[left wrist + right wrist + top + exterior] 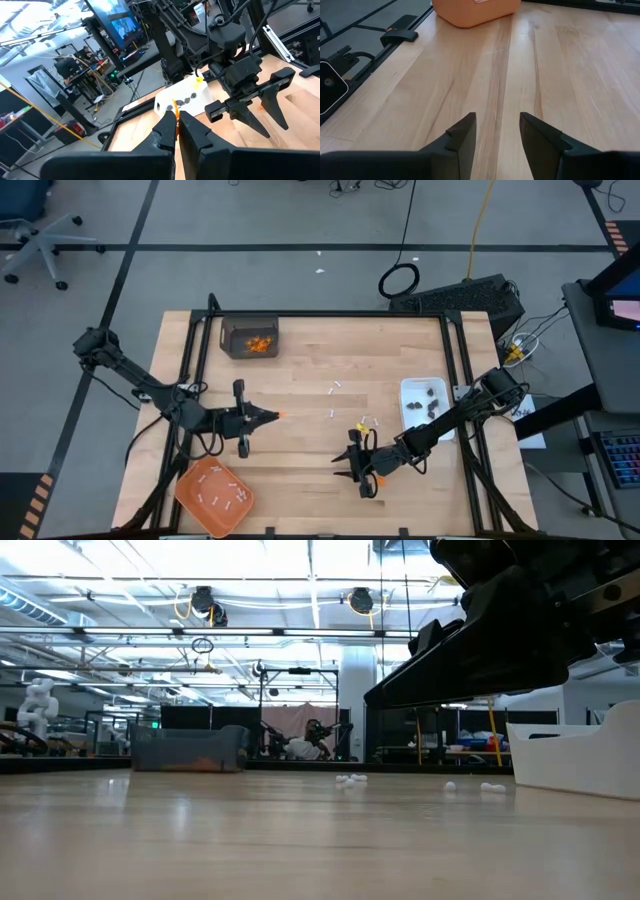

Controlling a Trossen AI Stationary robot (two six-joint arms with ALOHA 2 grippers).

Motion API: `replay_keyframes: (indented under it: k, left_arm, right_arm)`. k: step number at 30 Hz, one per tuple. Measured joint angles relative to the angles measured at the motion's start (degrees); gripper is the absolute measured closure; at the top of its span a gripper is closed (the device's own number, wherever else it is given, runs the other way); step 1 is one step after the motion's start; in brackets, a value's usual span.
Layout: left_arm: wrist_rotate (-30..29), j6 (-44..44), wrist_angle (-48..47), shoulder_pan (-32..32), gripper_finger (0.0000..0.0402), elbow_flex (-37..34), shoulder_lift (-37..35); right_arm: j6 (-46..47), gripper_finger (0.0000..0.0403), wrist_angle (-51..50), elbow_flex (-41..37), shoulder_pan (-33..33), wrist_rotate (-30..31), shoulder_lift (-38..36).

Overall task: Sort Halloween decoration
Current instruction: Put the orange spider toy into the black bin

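— Pinched in the shut left claw [176,131], one orange bit [175,120] hung above the table [320,470]; white sticks [334,389] lay mid-table.
— Step?
— Carrying, judging by that; the grey bin [249,337] of orange pieces seemed its goal.
— Right claw [497,131]?
— Open, empty, low. Dark bits sat in the white dish [425,406]; small pieces were hard to tell apart.

bin [248,337] at the table's [310,490] far left, dish [426,406] at right, tray [213,497] near left, white sticks [335,401] mid-table
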Motion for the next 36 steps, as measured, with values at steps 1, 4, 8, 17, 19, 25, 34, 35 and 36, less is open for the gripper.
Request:
replay_keyframes:
  k: [1, 4, 8, 17, 19, 25, 34, 35, 36]
  left_arm:
    - [-0.01, -0.15, 0.0, 0.0, 0.0394, 0.0, 0.0]
    - [0.0, -0.56, -0.01, -0.11, 0.0394, 0.0, 0.0]
    - [0.13, -1.78, -0.07, -0.33, 0.0394, 0.0, 0.0]
    - [-4.73, -25.18, -0.07, -0.31, 0.0394, 0.0, 0.0]
    - [-7.32, -28.22, -0.47, -0.17, 0.0394, 0.0, 0.0]
    - [-11.57, -28.94, -1.23, 4.48, 0.04, 0.03, -1.53]
    - [-3.62, -33.44, -18.23, 23.04, 0.0401, 0.07, -10.63]
    - [-2.06, -34.2, -20.34, 25.4, 0.0401, 0.07, -11.41]
    - [-0.68, -34.85, -22.67, 27.85, 0.0401, 0.09, -12.13]
  right_arm:
    - [0.0, 0.0266, 0.0, 0.0, 0.0, 0.0, 0.0]
    - [0.0, 0.0266, 0.0, 0.0, 0.0, 0.0, 0.0]
    - [0.0, 0.0266, 0.0, 0.0, 0.0, 0.0, 0.0]
    - [0.0, 0.0266, 0.0, 0.0, 0.0, -0.02, 0.0]
    - [0.0, 0.0266, 0.0, 0.0, 0.0, -0.02, 0.0]
    - [0.0, 0.0266, -0.03, 0.0, -0.01, -0.02, 0.0]
    - [0.01, 0.0266, -1.79, -0.04, -0.04, 0.04, 0.02]
    - [0.02, 0.0266, -1.98, -0.04, -0.04, 0.5, 0.02]
    - [0.12, 0.0266, -2.34, -0.04, -0.02, 1.23, 0.02]
